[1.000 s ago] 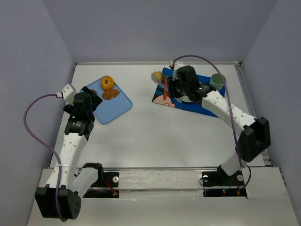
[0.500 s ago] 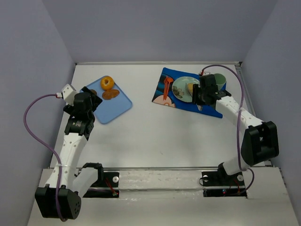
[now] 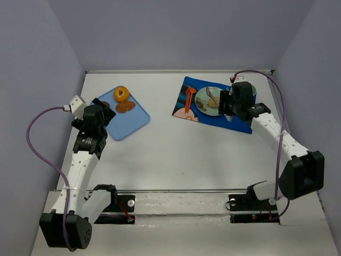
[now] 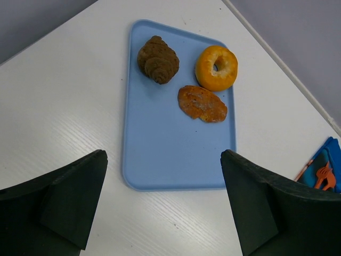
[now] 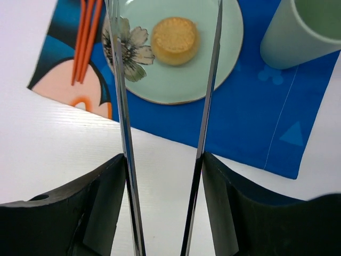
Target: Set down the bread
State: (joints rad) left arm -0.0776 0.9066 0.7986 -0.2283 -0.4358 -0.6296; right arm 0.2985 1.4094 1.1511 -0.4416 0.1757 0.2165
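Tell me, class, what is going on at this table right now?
The right pincer is open above a pale green plate on a blue placemat. The bread sits on that plate, and nothing grips it. A green cup stands beside the plate. The left pincer hangs open over a blue tray holding other pastries.

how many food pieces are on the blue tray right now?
3, all at the far end of the blue tray: a brown croissant, an orange doughnut next to it, and a flat reddish-brown piece just in front of the doughnut. Nothing looks hidden.
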